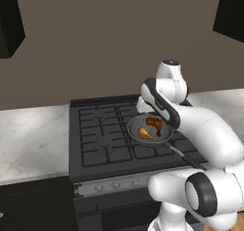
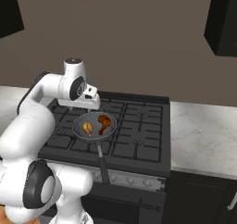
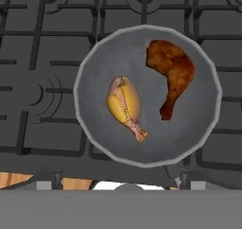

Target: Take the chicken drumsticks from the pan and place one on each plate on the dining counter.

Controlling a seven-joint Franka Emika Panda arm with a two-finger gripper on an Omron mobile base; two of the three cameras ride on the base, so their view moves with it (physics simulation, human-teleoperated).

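A: Left base view first – where's the meat?
B: Both in the pan (image 1: 161, 138) on the stove (image 1: 105, 134), over the middle of it. Golden drumstick (image 1: 144, 132) nearer the base, dark drumstick (image 1: 153, 122) behind it. Hand hidden by the forearm here.

A: Right base view?
B: Gripper (image 2: 91, 106) hanging over the pan's far rim, holding nothing. Pan handle (image 2: 102, 163) pointing back toward the base.

A: And looking down from the hand?
B: Fingertips (image 3: 48, 183) spread wide at the bottom, nothing between them. Golden one almost dead centre, straight below – long axis slanting from the thick end at upper left to the bone tip at lower right. Dark one off to the right of that view, thick end up, bone down.

A: So, next?
B: Probably straight down on the golden one, after rolling the wrist so the jaws close across that slant
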